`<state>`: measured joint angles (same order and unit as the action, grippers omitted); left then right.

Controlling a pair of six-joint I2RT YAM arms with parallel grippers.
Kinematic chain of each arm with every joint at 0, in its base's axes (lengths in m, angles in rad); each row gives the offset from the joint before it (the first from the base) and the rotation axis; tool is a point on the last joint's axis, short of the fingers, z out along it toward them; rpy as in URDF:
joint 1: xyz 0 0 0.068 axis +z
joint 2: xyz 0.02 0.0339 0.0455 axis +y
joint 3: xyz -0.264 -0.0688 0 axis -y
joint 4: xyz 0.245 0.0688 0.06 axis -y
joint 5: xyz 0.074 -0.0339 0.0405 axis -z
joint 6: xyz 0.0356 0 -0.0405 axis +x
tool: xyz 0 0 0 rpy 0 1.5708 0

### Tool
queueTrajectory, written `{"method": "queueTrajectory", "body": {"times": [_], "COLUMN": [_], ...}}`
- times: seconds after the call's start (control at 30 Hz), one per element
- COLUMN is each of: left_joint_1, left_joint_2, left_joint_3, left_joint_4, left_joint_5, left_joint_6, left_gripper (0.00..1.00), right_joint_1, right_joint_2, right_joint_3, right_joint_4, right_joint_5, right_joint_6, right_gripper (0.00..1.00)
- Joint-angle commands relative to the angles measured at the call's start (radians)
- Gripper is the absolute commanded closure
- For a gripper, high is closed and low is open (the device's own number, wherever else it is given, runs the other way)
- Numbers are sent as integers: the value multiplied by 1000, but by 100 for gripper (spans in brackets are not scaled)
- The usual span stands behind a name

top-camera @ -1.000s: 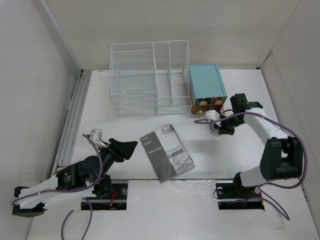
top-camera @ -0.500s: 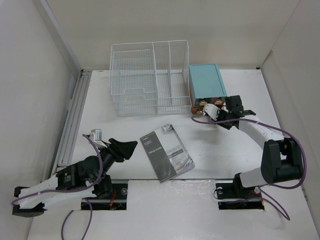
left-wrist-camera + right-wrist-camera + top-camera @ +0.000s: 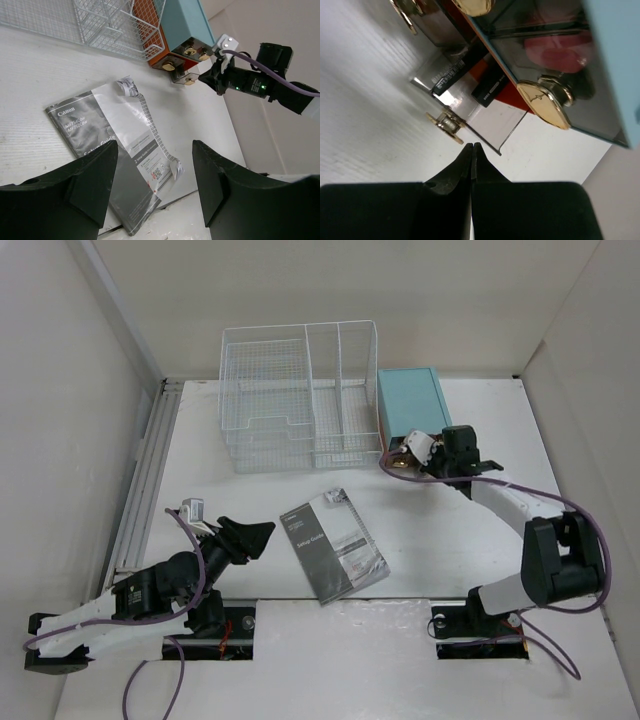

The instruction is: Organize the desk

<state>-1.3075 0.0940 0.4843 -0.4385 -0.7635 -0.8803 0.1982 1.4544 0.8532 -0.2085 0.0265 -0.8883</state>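
Observation:
The white desk (image 3: 450,540) carries a grey Canon setup guide (image 3: 332,545) lying flat near the front middle. My left gripper (image 3: 250,537) hovers well above the desk, to the left of the guide, open and empty; in the left wrist view the guide (image 3: 115,145) shows between its fingers (image 3: 90,180). My right gripper (image 3: 406,454) is shut with nothing in it. Its tips (image 3: 471,146) sit right at the front of a clear drawer (image 3: 485,117), beside the drawer's gold knob (image 3: 445,122). That drawer sticks partly out of the teal box (image 3: 412,410); I cannot tell whether the tips touch it.
A white wire-mesh rack (image 3: 290,400) stands at the back, just left of the teal box. Clear drawers with gold knobs (image 3: 167,64) face the front. White walls close the desk at left, back and right. Two cutouts (image 3: 225,625) at the near edge hold the arm bases.
My right gripper has moved level toward the teal box. The left arm has not moved.

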Motion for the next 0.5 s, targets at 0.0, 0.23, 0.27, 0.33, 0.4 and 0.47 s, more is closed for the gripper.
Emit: {"method": "queueTrajectory", "body": {"times": [0.0,0.23,0.27,0.33,0.4,0.47], "left_joint_1": [-4,-4,-4,-4,-4,-4], "left_joint_2": [0,-10,-10,-10,-19,-28], "left_joint_3": [8,8,8,8,8,8], "left_joint_4": [30,30,30,30,30,30], "left_joint_5": [-3,-3,-3,-3,6,6], "left_joint_6": [14,14,14,14,14,14], "left_gripper": [42,44,44,44,44,44], "right_joint_1": [0,-131,-170,-209,-259,-299], "right_joint_2": [-141,-287,-287,-273,-273,-223], "right_joint_3": [18,84,93,108,109,156], "right_joint_4": [-32,-258,-285,-321,-283,-310], "right_joint_5": [-132,-385,-408,-491,-493,-639], "right_joint_6": [45,334,375,411,483,483], "right_gripper": [100,100,100,100,100,100]}}
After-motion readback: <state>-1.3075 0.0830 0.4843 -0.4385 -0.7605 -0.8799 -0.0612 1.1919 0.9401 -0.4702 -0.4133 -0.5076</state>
